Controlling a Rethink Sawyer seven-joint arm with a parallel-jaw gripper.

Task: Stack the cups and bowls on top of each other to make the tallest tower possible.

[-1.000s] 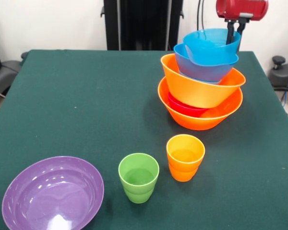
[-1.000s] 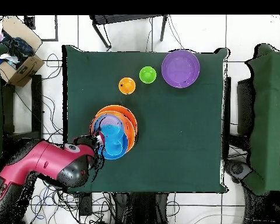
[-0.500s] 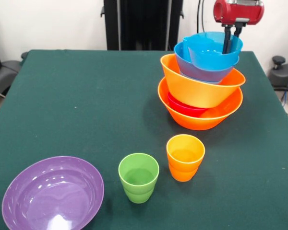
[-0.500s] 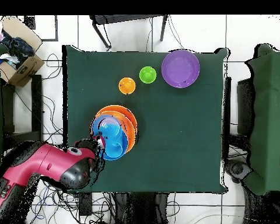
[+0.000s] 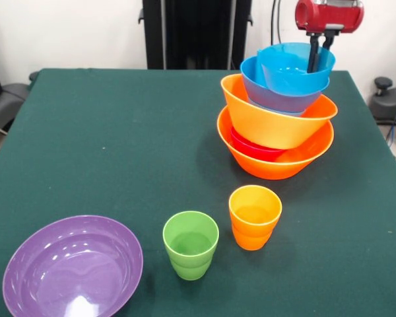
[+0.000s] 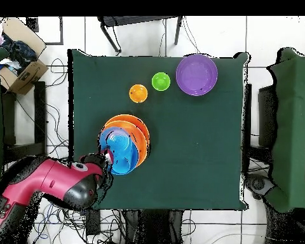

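The tower stands at the table's right far side. A large orange bowl is its base, holding a small red bowl, a second orange bowl and two blue bowls. My gripper reaches down onto the far rim of the top blue bowl and is shut on it. In the overhead view the gripper is at the tower's lower left. The orange cup, green cup and purple bowl stand apart at the front. The blue cup is hidden.
The robot's black pedestal stands behind the table's far edge. In the overhead view a cardboard box sits off the table at the upper left. The orange cup, green cup and purple bowl line the table's top edge.
My gripper has shifted slightly left and the top blue bowl has tilted and slid a little to the right with it. The rest of the tower and the loose cups have not moved.
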